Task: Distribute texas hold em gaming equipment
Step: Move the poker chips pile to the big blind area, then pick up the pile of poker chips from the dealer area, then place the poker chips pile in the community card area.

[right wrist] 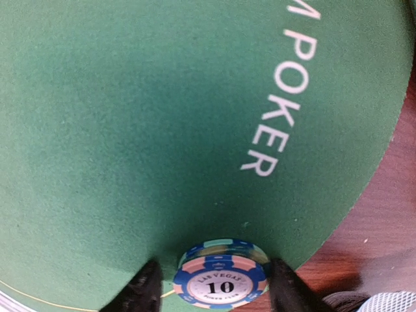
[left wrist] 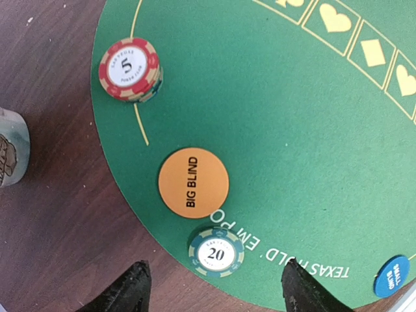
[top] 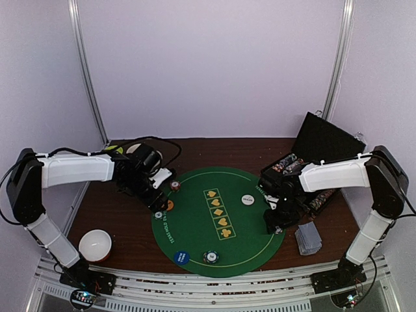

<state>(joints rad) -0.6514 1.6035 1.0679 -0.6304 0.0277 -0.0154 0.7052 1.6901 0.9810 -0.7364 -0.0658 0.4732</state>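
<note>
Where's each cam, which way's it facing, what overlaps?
Top: above, behind the bases, looking down on the mat; left arm, right arm show.
Left wrist: looks down at mat edge, 20 chip; own fingers show.
Right wrist: looks down at 10 chip; own fingers show.
Shared: top and left wrist both show orange disc.
</note>
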